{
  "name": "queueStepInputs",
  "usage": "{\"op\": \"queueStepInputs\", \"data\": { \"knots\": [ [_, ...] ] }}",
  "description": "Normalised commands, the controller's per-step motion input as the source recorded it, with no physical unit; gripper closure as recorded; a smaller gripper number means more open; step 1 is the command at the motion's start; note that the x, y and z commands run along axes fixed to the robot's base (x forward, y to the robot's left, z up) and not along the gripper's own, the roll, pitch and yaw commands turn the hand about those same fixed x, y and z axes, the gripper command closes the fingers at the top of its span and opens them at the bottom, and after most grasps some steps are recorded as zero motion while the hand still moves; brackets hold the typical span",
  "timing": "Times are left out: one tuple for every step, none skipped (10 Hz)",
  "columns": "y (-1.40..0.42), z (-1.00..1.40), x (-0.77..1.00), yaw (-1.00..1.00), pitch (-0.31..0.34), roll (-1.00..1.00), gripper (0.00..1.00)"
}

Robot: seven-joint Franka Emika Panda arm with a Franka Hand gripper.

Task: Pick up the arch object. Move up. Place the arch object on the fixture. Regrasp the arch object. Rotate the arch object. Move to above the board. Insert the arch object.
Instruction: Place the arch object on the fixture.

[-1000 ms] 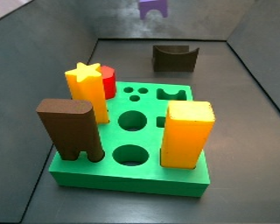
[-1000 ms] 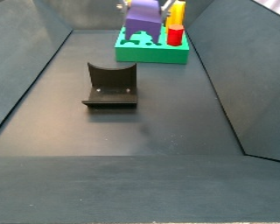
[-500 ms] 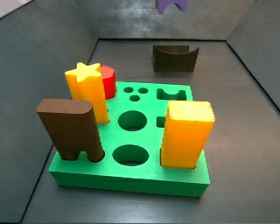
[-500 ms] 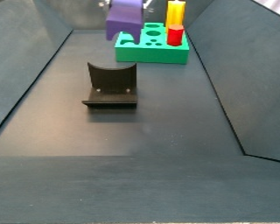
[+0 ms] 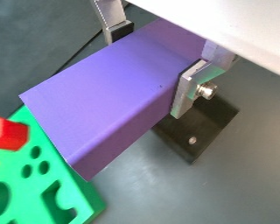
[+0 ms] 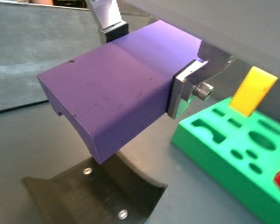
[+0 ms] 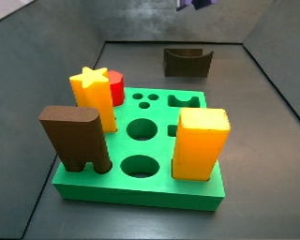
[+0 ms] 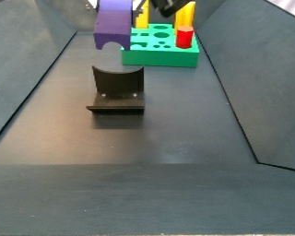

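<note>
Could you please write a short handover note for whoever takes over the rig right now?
Gripper: shut on the arch object, fingers clamping its sides, in the air above the fixture.
Arch object: purple, not yet on the fixture.
Board: holds brown, yellow and red pegs; several holes open.
Done: pick up, move up.
Left: place on the fixture, regrasp, rotate, move above the board, insert.

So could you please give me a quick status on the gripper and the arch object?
Gripper shut on arch object, in the air. Arch object over the fixture, not yet set down. Nothing in the way.
</note>
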Motion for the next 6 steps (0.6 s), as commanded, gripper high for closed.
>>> {"op": "queueStepInputs", "data": {
  "knots": [
    [0.05, 0.00, 0.05, -0.17, 0.114, -0.80, 1.00],
    [0.04, -0.01, 0.04, -0.16, 0.058, -0.55, 1.00],
    [0.04, -0.01, 0.05, -0.15, 0.044, -0.43, 1.00],
    [0.02, 0.00, 0.06, -0.12, 0.025, -0.24, 1.00],
    [0.13, -1.00, 0.12, -0.03, 0.184, -1.00, 1.00],
    [0.14, -1.00, 0.13, -0.04, 0.180, -1.00, 1.00]
  ]
}}
